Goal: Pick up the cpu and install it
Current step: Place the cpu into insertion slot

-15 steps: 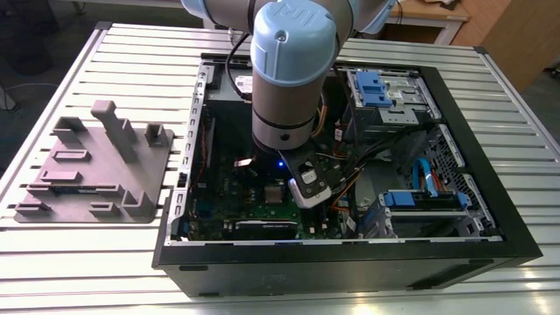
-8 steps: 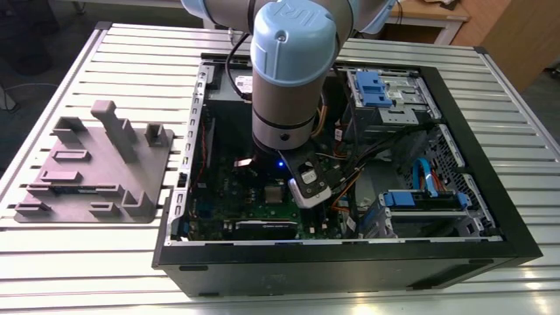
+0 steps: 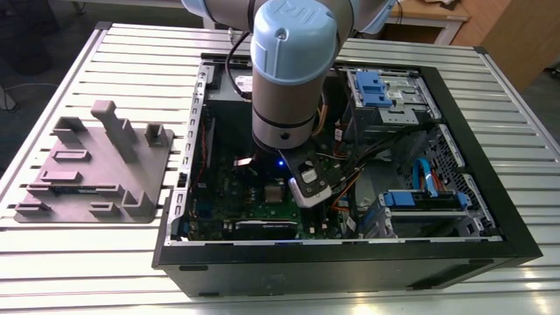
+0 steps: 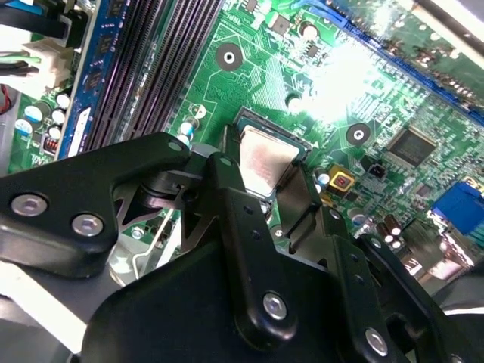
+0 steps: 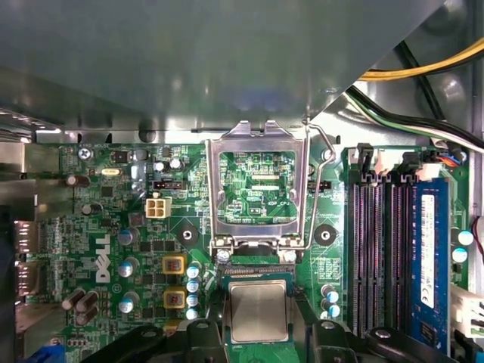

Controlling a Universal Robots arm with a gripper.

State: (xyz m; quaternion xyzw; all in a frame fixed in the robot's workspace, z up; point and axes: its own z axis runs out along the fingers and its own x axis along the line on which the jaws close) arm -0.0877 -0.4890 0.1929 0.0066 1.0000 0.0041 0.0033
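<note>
From my station, at the exterior view's left I see the grey plastic tray (image 3: 88,170), a moulded slab with upright posts and shallow pockets, lying on the ribbed metal table (image 3: 131,52). Beside it stands the open black computer case (image 3: 350,256), its sheet-steel walls boxing in the work area. The pale blue and grey arm (image 3: 293,65) reaches straight down into it and hides much of the green motherboard (image 3: 232,197) from that camera. Toward the exterior view's right, blue plastic drive brackets (image 3: 372,88) and bundled cables (image 3: 376,151) crowd close to the wrist. In the first wrist view the cpu (image 5: 259,310), a thin square with a dull silvery-beige metal top, lies right at the socket, next to the raised shiny steel socket frame (image 5: 257,134); whether it is fully seated I cannot tell. In the second wrist view the black fingers (image 4: 231,204) of the gripper (image 4: 268,170) are clenched against two opposite edges of the cpu. Long black memory slots (image 5: 370,249) and one blue stick (image 5: 427,257) run just beside the socket
</note>
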